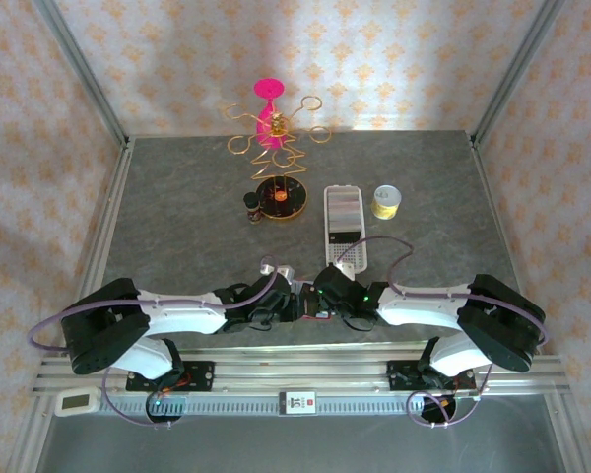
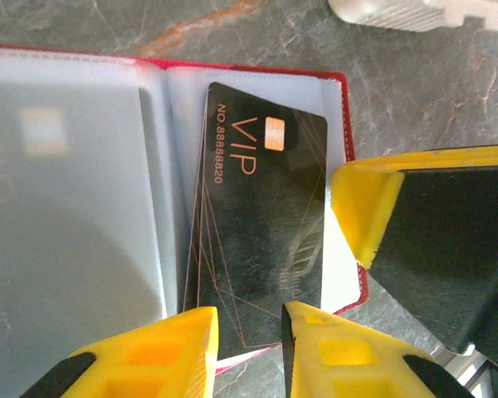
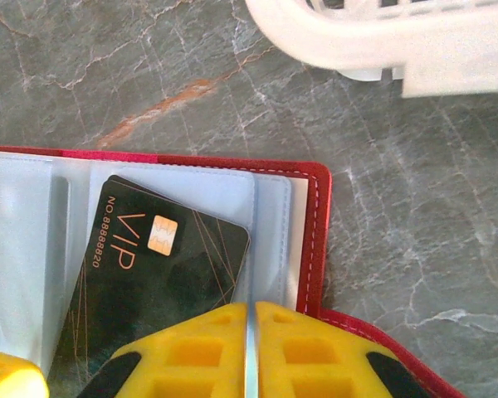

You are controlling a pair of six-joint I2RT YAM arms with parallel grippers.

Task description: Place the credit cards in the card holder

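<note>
The red card holder point(image 2: 66, 249) lies open on the grey table, its red rim point(image 3: 315, 240) round grey-clear pockets. A black credit card point(image 2: 257, 224) with orange VIP lettering lies slightly tilted on the right-hand page point(image 3: 166, 274). I cannot tell whether it is tucked under a pocket sheet. My left gripper point(image 2: 249, 332) stands over the card's near end, its yellow fingers a little apart and the card's edge showing in the gap. My right gripper point(image 3: 251, 332) is shut on a thin clear pocket sheet just right of the card; one of its fingers point(image 2: 361, 207) shows beside the holder's right edge. Both grippers point(image 1: 305, 299) meet near the table's front middle.
A long white perforated tray point(image 1: 343, 225) lies just beyond the card holder, its near end point(image 3: 382, 41) close to the holder's far edge. Farther back stand a yellow can point(image 1: 385, 201), a round dark disc point(image 1: 279, 197) and a pink and gold wire stand point(image 1: 271, 118).
</note>
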